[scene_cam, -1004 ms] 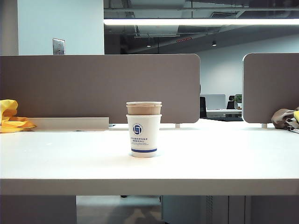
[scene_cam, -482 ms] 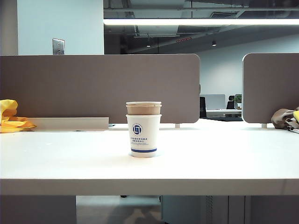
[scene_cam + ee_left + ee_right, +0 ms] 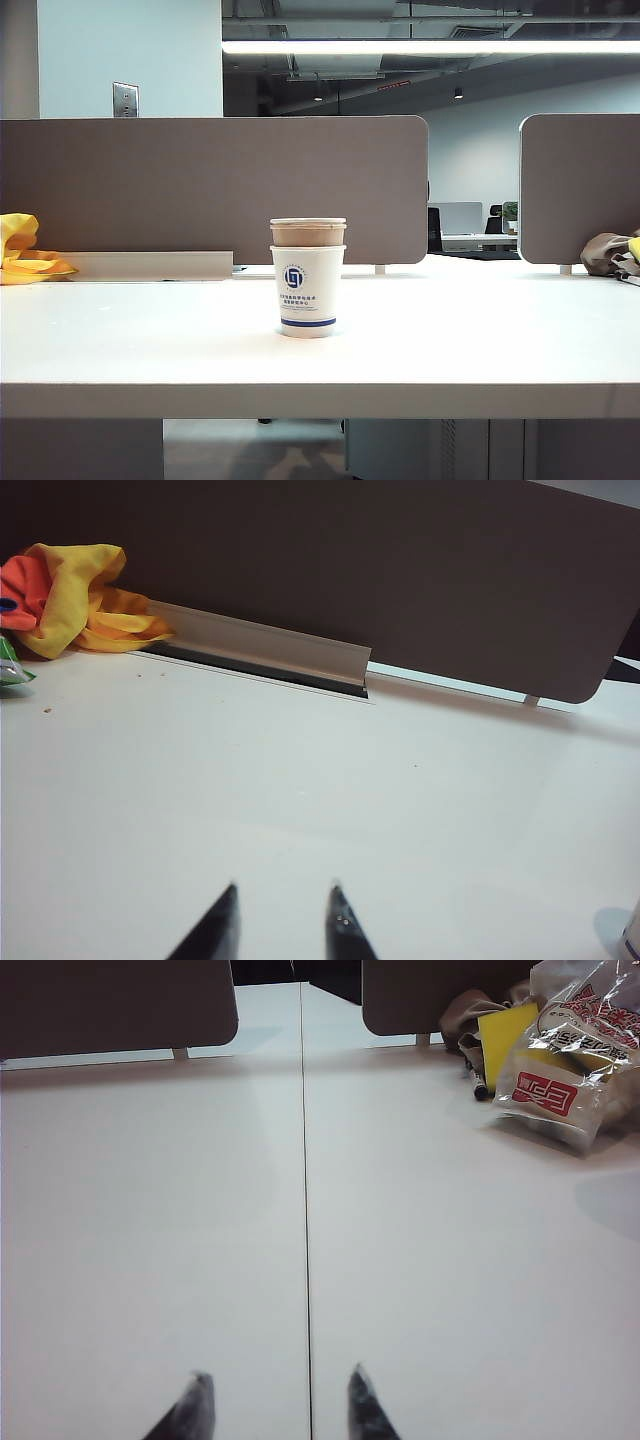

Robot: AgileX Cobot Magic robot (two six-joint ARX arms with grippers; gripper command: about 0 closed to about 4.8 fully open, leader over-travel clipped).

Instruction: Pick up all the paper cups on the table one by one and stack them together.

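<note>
The paper cups (image 3: 308, 277) stand nested in one upright stack near the middle of the table (image 3: 480, 340) in the exterior view. The outer cup is white with a blue round logo and band. A brown cup rim and a white rim show above it. Neither arm appears in the exterior view. My left gripper (image 3: 282, 890) is open over bare tabletop with nothing between its fingers; a sliver of a cup (image 3: 632, 938) shows at the frame's edge, apart from it. My right gripper (image 3: 278, 1375) is open too, empty, astride the table's dark seam (image 3: 305, 1210).
A yellow and orange cloth (image 3: 70, 595) lies at the table's far left by the grey partition (image 3: 215, 185). Snack bags (image 3: 565, 1055) and a brown bundle (image 3: 610, 252) lie at the far right. A metal cable tray (image 3: 255, 645) runs along the partition's foot.
</note>
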